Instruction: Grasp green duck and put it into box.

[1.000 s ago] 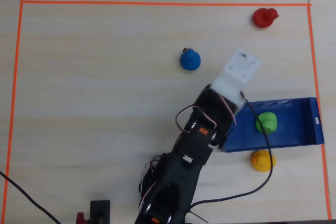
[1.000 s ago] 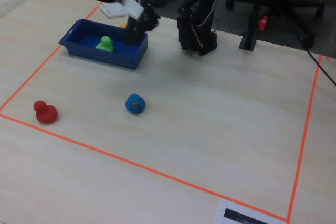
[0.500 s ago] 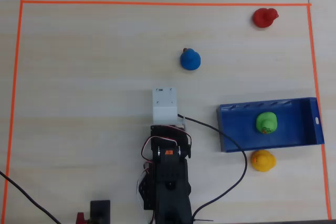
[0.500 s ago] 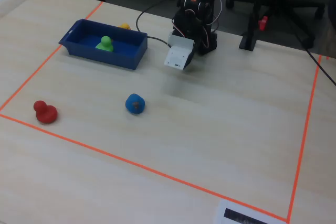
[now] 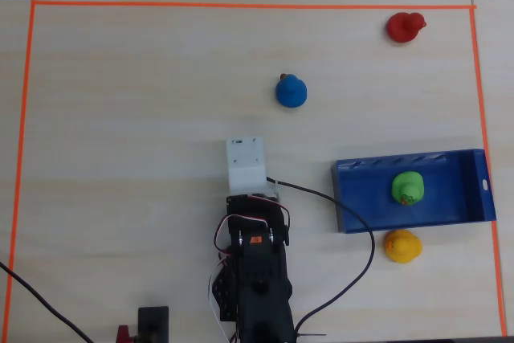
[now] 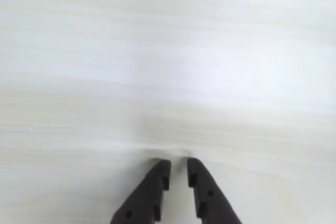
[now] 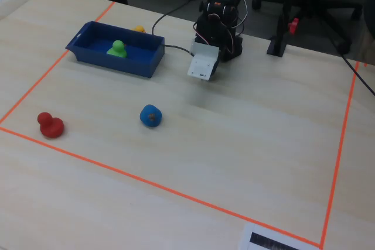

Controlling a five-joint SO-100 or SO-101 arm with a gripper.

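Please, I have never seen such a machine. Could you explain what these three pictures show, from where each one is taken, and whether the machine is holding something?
It is a small black robot arm on a wooden table, inside an area marked with orange tape.

One picture looks straight down from above. One is taken from a camera standing across the table. The third camera rides on the arm's wrist: it shows only the two black fingers of the gripper above bare wood. They are almost together and hold nothing.

On the table there is a blue box with the green duck inside it. A yellow duck sits just outside the box. A blue duck and a red duck stand apart.
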